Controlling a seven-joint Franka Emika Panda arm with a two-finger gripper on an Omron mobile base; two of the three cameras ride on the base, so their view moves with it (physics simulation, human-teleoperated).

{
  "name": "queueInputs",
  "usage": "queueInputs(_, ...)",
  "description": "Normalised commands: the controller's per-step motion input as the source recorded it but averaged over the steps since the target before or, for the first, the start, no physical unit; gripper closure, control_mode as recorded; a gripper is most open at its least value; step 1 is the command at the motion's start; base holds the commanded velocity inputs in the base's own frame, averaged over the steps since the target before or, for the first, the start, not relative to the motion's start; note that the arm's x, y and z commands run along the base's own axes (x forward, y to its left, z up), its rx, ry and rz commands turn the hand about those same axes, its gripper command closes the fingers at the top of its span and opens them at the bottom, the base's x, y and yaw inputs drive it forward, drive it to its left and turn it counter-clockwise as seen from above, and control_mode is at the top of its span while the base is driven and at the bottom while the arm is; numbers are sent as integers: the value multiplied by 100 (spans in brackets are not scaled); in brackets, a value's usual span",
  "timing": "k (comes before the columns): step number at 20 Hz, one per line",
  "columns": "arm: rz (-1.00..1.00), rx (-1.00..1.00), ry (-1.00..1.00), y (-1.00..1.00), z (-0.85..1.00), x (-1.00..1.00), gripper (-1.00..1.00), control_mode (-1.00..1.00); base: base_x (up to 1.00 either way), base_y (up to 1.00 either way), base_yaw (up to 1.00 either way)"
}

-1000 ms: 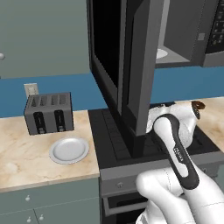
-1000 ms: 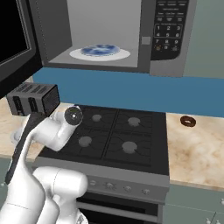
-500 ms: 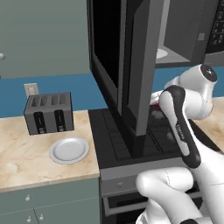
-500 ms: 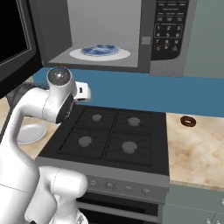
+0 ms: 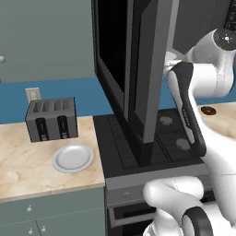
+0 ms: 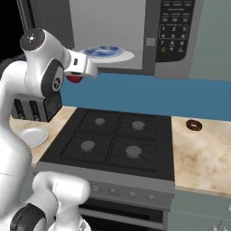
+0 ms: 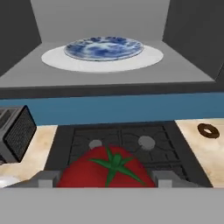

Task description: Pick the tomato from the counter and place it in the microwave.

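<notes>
The tomato (image 7: 107, 168), glossy red with a green stem star, sits low in the hand view, and my gripper (image 7: 105, 178) is shut on it. In the right base view the tomato (image 6: 73, 79) hangs under the white hand, and the gripper (image 6: 75, 76) is raised over the stovetop's back left, just in front of and slightly below the microwave (image 6: 173, 36) opening. The microwave's tall dark door (image 5: 143, 69) stands swung open. Inside lies a white turntable (image 7: 144, 59) carrying a blue patterned plate (image 7: 104, 47). The beige counter (image 6: 203, 153) runs along both sides.
A black stovetop (image 6: 113, 140) lies beneath the hand. A brown donut (image 6: 194, 125) rests on the right counter. On the left counter stand a grey toaster (image 5: 50, 119) and a white plate (image 5: 73, 157). The open door blocks the left side of the oven mouth.
The arm has lifted from stovetop height to the level of the microwave opening, carrying the tomato up and closer to the cavity. The other things stay where they were.
</notes>
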Motion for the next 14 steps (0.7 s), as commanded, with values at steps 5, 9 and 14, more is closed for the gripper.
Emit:
queueInputs(5,-26,0,-45,-1,84,9,100,-100,0,0,0)
queueInputs(9,-20,0,-26,-3,76,48,100,-100,0,0,0)
queueInputs(14,-4,2,4,0,50,98,100,-100,0,0,0)
